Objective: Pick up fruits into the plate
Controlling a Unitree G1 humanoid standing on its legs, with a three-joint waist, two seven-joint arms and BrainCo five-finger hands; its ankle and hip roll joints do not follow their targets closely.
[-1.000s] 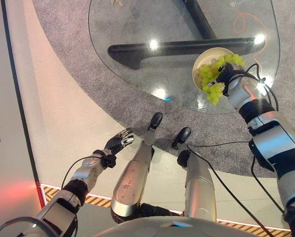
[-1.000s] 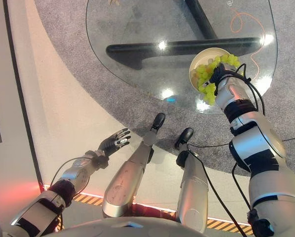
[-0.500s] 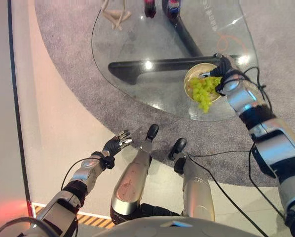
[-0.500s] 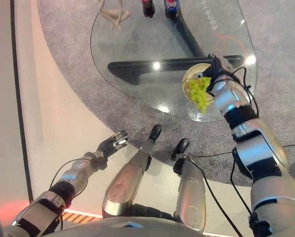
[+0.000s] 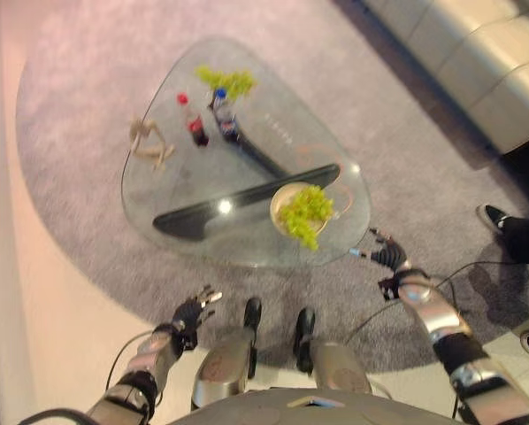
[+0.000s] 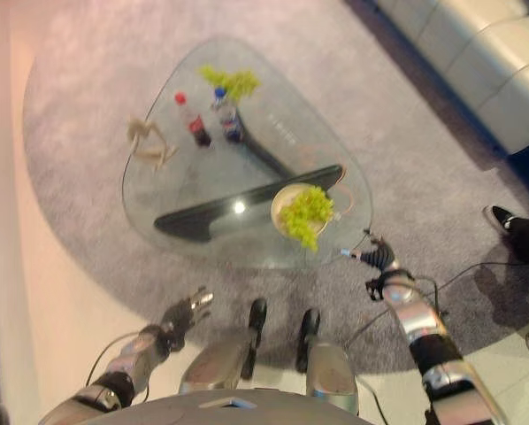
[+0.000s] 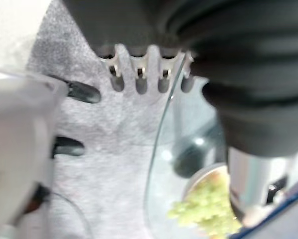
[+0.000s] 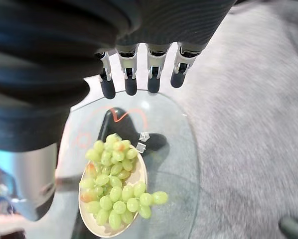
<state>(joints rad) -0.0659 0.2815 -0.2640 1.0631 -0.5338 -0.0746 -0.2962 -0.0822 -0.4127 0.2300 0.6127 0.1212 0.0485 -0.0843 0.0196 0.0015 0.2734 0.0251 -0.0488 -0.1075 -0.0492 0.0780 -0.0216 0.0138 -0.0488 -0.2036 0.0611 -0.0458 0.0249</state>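
Observation:
A bunch of green grapes (image 5: 306,213) lies on a cream plate (image 5: 281,201) at the near right corner of the glass table (image 5: 172,181); part of the bunch hangs over the plate's near rim. My right hand (image 5: 390,258) hovers off the table's near right edge, apart from the plate, fingers (image 8: 130,85) straight and holding nothing. The right wrist view looks down on the grapes (image 8: 113,186) and the plate (image 8: 140,175). My left hand (image 5: 192,311) hangs open, low at the left, off the table. A second green bunch (image 5: 228,81) lies at the table's far side.
Two bottles, one red-capped (image 5: 191,121) and one blue-capped (image 5: 226,116), stand at the far side beside a wooden figure (image 5: 149,142). A pale sofa (image 5: 477,62) fills the upper right. A person's shoe (image 5: 494,217) is on the grey carpet (image 5: 79,97) at the right.
The whole picture has shifted and now takes in the whole table. My right hand has left the grapes and plate and drawn back past the table's near edge. The left hand stays idle.

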